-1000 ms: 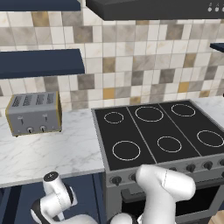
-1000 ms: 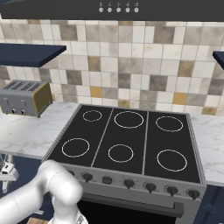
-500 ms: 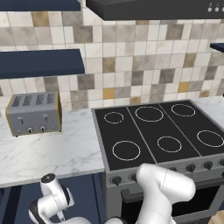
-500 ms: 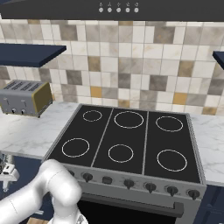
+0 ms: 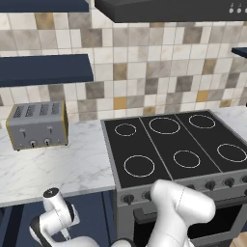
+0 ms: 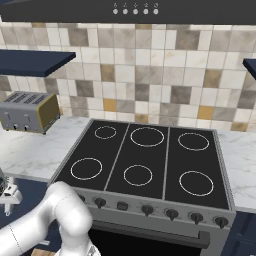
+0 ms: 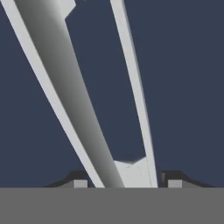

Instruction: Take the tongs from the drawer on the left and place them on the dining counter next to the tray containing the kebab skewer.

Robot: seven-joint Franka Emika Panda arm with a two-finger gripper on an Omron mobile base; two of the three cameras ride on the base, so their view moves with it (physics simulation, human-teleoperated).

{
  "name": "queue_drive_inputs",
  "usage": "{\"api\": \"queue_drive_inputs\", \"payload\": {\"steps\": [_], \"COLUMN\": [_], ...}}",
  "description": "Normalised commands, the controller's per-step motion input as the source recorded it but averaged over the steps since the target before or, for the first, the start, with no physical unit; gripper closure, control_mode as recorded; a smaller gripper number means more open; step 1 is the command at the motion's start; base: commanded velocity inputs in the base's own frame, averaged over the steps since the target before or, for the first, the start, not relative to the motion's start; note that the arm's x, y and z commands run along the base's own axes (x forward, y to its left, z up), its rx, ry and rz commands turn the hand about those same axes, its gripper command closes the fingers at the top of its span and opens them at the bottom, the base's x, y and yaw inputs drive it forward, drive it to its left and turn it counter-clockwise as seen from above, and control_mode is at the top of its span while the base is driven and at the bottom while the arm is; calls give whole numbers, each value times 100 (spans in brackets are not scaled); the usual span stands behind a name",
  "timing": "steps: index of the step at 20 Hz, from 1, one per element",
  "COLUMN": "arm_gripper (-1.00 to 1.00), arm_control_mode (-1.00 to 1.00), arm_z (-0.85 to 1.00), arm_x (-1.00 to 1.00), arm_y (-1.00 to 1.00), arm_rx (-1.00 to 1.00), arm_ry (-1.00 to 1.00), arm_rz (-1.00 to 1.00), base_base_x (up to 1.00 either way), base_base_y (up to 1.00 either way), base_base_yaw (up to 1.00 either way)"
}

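One pair of tongs (image 7: 78, 87) lies on the navy floor of the drawer (image 7: 188, 87), its two silvery arms running up between the gripper (image 7: 127, 183) tips. Whether the gripper has closed on them I cannot tell. One toaster (image 5: 36, 124) stands on the table (image 5: 72, 166) beside one stove (image 5: 178, 144).

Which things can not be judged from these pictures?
- Tongs, hand view: the picture's edges cut both arms off; the finger pads are half hidden by the bottom band, so contact is unclear.
- Gripper, hand view: whether it grips yet is unclear.
- Toaster, right base view: cut by the left edge.
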Motion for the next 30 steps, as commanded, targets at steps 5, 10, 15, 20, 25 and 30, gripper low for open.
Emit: {"api": "queue_drive_inputs", "payload": {"steps": [5,10,15,20,25,30], "arm_gripper": [100,100,100,100,100,100], "arm_control_mode": [-100,-100,-100,-100,-100,-100], "arm_z": [-14,-4,34,47,39,69], "arm_x": [-25,-42,-30,-51,-71,-64], "arm_y": [0,-1,-21,-26,-17,-30], "arm_rx": [0,0,0,0,0,0], "arm_ry": [1,0,0,0,0,0], "arm_rz": [0,0,1,7,8,1], "base_base_x": [0,0,0,0,0,0], "base_base_y": [0,0,0,0,0,0], "base_base_yaw": [0,0,0,0,0,0]}}
